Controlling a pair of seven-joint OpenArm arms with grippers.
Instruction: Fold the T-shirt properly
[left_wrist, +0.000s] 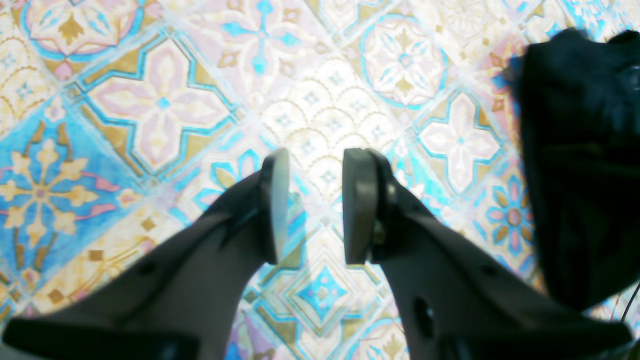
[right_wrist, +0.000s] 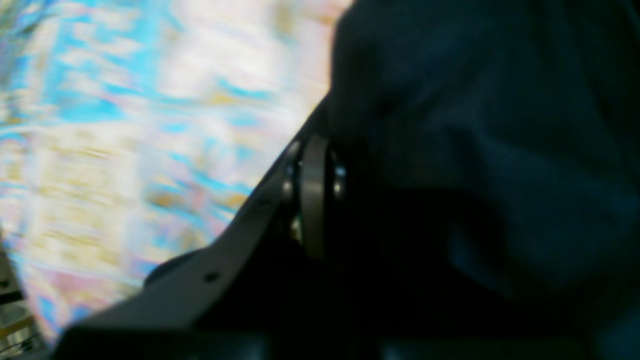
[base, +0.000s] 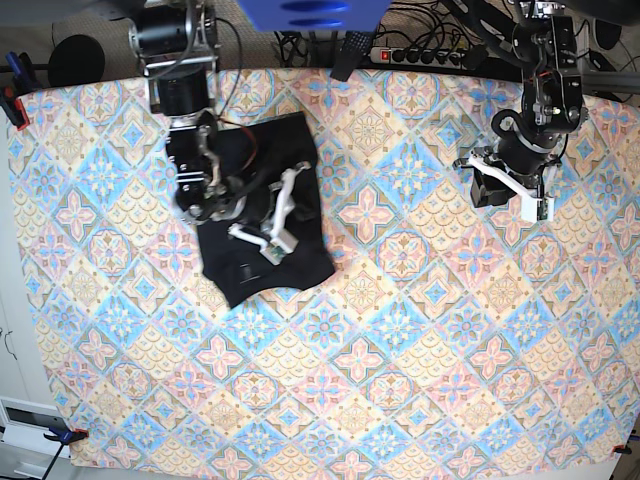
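1. The T-shirt (base: 262, 225) lies folded into a compact dark rectangle in the upper left of the base view, on the patterned tabletop (base: 400, 340).
2. Your right gripper (right_wrist: 320, 200) sits over that shirt with its fingers pressed together. The right wrist view shows black cloth against them, probably pinched for a fold, though blur hides the actual grip.
3. Your left gripper (left_wrist: 310, 205) waits in the upper right of the base view, well apart from the cloth, apparently keeping clear.
4. Only the left wrist view shows its fingers partly open, with nothing but tabletop between them.
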